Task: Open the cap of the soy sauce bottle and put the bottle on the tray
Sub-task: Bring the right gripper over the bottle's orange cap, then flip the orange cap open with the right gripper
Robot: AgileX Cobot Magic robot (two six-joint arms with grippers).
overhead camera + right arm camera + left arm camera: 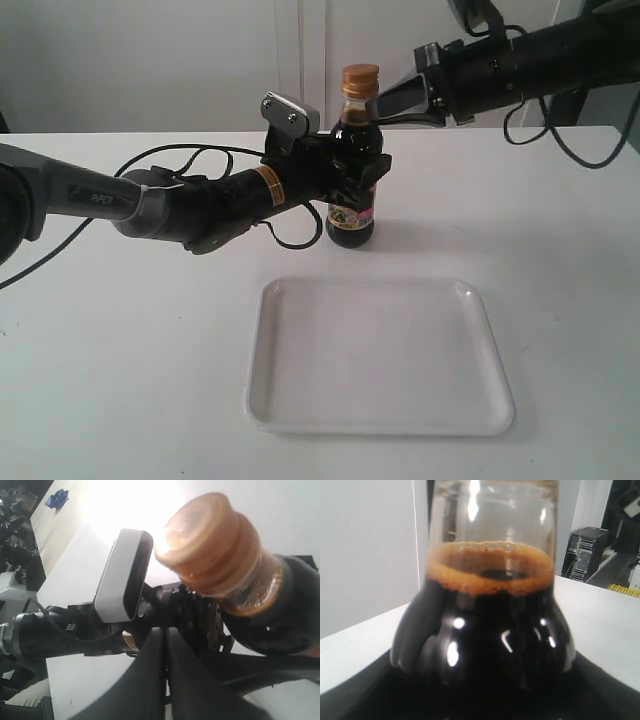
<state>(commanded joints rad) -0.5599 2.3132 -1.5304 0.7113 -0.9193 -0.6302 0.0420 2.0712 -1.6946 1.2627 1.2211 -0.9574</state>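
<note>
The soy sauce bottle point(352, 215) stands upright on the white table behind the tray point(380, 355). Its golden-orange cap point(360, 80) has its lid down. My left gripper point(357, 172) is shut on the bottle's body from the left. The left wrist view is filled by dark liquid in the bottle point(485, 630) with a foam ring at the neck. My right gripper point(375, 106) comes from the upper right with its fingers pressed together and nothing between them. Its tips lie right beside the neck, just under the cap. In the right wrist view the cap point(210, 545) sits beyond the shut gripper point(165, 630).
The left arm point(200, 205) and its black cables stretch across the table's left side. The left arm's grey wrist camera point(290, 115) sits close to the left of the bottle's neck. The right arm point(530, 60) hangs above the table's back right.
</note>
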